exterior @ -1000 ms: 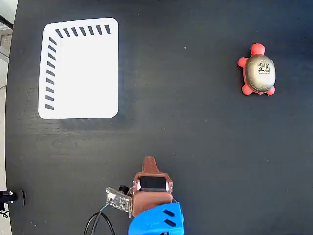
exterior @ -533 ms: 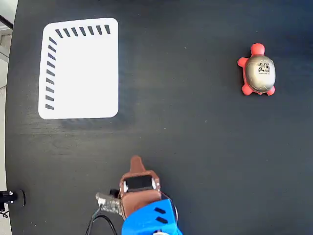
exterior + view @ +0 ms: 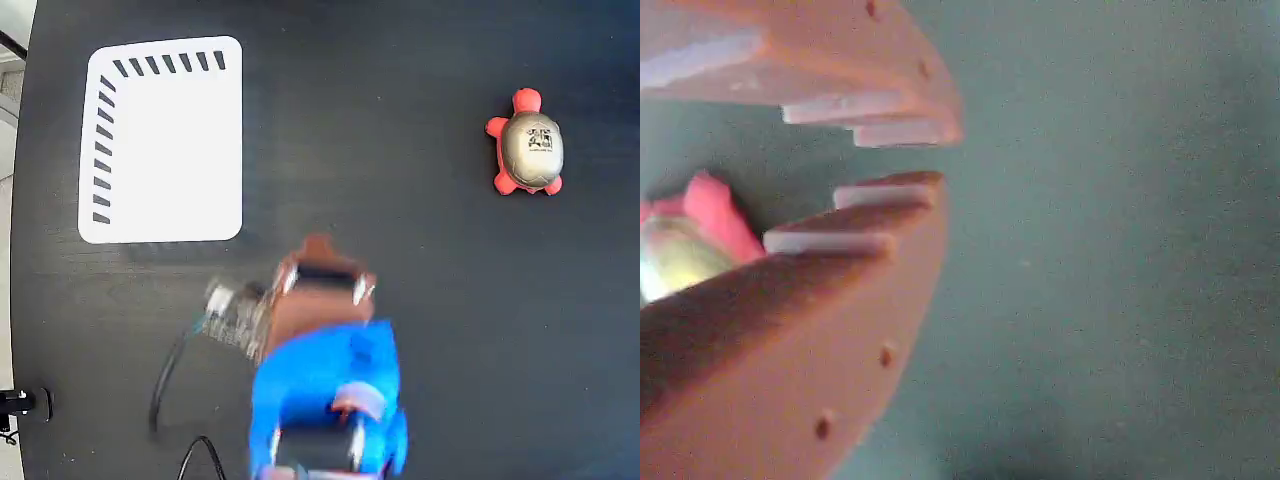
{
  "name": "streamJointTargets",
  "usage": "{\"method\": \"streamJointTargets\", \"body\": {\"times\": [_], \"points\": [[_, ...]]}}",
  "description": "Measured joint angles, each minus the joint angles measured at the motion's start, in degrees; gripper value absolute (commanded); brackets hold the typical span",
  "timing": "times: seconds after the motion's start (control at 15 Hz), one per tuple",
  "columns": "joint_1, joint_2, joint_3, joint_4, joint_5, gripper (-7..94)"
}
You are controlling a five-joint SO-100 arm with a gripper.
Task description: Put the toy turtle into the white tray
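The toy turtle (image 3: 530, 146), with red-orange head and legs and a shiny grey-gold shell bearing a square code mark, lies at the far right of the black table in the fixed view. The white tray (image 3: 165, 150) lies flat at the upper left with nothing in it. My gripper (image 3: 318, 245), brown on a blue arm and blurred by motion, sits near the middle, well apart from both. In the wrist view the gripper (image 3: 935, 158) has its toothed tips almost touching and holds nothing. A bit of the turtle (image 3: 685, 240) shows behind the jaws at the left.
A black cable (image 3: 165, 400) loops from the arm at the lower left. The table's left edge (image 3: 22, 250) runs just beside the tray. A small black fitting (image 3: 20, 403) sits at that edge.
The arm has swung up and a little right from the bottom edge toward the table's middle and is now motion-blurred. Turtle and tray have not moved.
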Motion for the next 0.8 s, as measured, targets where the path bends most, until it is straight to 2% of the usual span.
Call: {"method": "streamJointTargets", "body": {"times": [0.47,0.8], "points": [[16.0,-34.8,-35.2,12.1,13.7,0],[27.4,-52.8,-54.0,13.2,14.2,0]]}}
